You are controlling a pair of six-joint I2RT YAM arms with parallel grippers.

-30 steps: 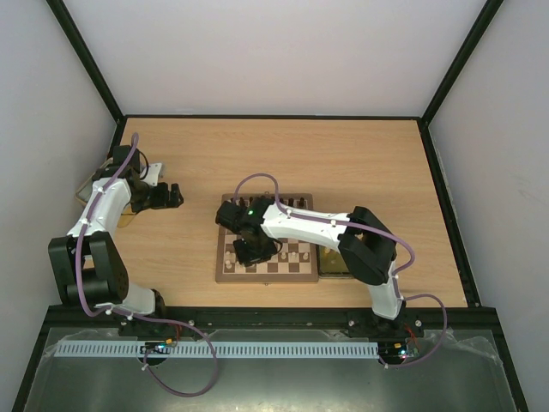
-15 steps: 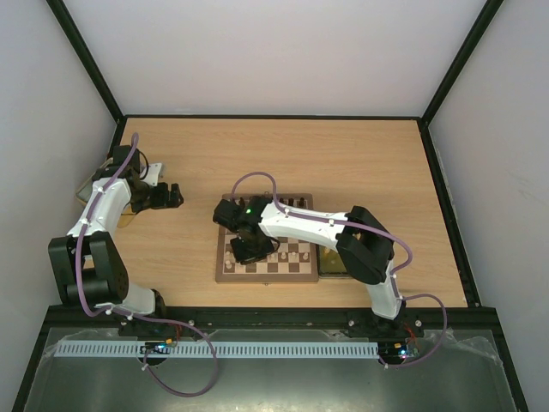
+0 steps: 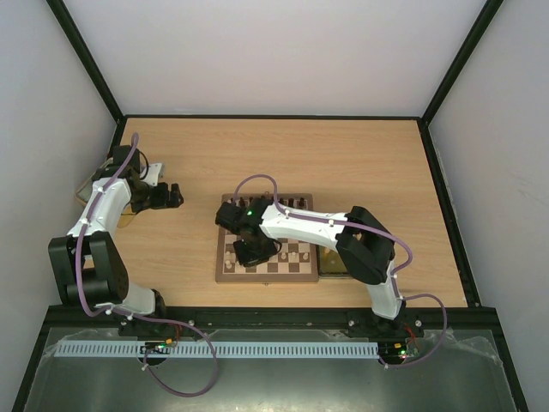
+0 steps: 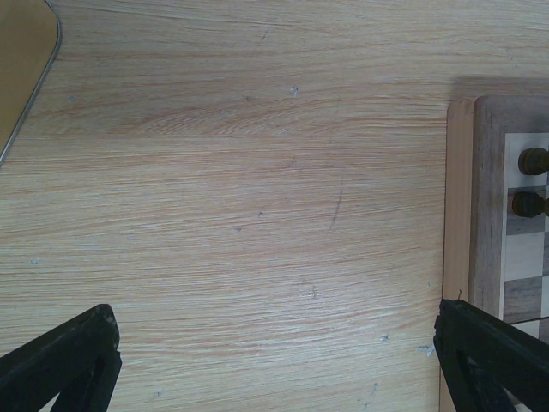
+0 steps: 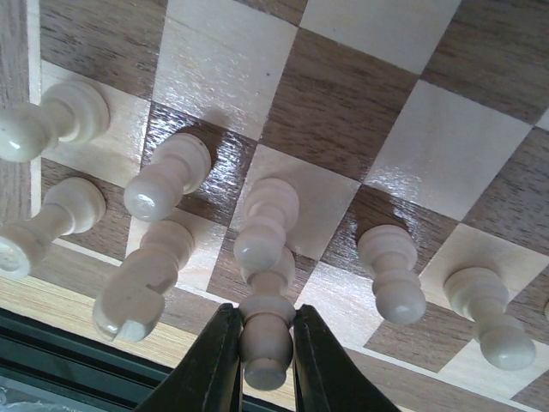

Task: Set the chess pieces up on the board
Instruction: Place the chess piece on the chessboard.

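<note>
The board [image 3: 225, 276] lies at the table's middle, with dark chess pieces [image 3: 292, 202] along its far edge and cream ones [image 3: 296, 255] nearer me. My right gripper [image 3: 251, 251] hangs low over the board's near left part. In the right wrist view it [image 5: 263, 316] is shut on a cream chess piece [image 5: 264, 343] that stands in the near row. Several other cream pieces [image 5: 167, 176] stand close around it. My left gripper [image 3: 176, 196] hovers open over bare table left of the board. Its fingers [image 4: 64, 360] are wide apart, and the board's edge [image 4: 489, 206] carries two dark pieces [image 4: 533, 160].
A shallow tray [image 3: 333, 264] lies against the board's right side, partly under the right arm. Another tray [image 3: 94, 184] sits at the far left under the left arm, its corner [image 4: 21, 60] showing in the left wrist view. Black frame rails border the table.
The right gripper's fingers have closed onto the cream piece, still over the board's near left squares. The left arm has stayed still.
</note>
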